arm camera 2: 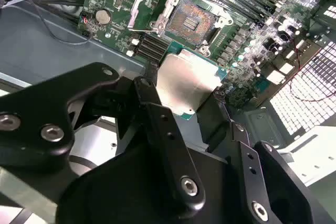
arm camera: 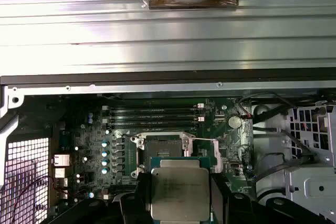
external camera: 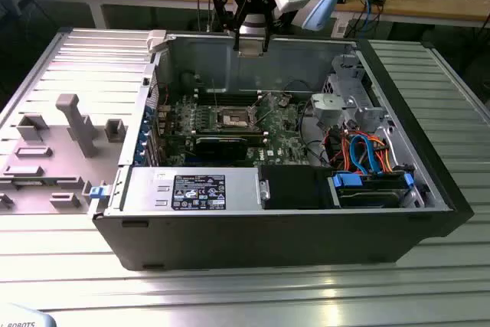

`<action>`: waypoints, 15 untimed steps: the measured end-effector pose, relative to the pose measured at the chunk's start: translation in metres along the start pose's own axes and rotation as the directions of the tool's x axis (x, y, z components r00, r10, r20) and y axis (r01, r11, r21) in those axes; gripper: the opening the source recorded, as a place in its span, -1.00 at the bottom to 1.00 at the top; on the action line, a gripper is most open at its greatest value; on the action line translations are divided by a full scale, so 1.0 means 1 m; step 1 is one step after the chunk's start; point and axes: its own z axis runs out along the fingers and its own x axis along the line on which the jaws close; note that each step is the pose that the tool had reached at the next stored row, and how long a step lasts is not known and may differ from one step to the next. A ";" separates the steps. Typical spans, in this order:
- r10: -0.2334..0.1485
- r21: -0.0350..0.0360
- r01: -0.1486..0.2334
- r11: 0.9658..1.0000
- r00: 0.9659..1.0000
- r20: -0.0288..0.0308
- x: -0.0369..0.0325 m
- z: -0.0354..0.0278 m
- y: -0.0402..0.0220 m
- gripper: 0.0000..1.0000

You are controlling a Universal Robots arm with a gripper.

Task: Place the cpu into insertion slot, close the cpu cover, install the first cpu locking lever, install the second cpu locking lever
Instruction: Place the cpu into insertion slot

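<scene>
The pincer clamps the cpu by its edges, high over the open computer case; beneath the pincer, the insertion slot sits bare, its cpu cover swung open.

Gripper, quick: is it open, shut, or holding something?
Gripper: shut on the cpu; the insertion slot is empty.
</scene>
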 end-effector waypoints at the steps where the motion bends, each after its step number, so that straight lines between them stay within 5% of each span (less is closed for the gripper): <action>1: 0.000 0.000 0.000 1.000 1.000 0.000 0.0000 0.0000 0.0000 0.08; 8: 0.002 0.000 -0.002 1.000 1.000 0.000 0.0000 0.0001 -0.0001 0.08; 15: 0.069 -0.001 -0.069 0.998 0.998 0.006 -0.0001 0.0009 -0.0014 0.08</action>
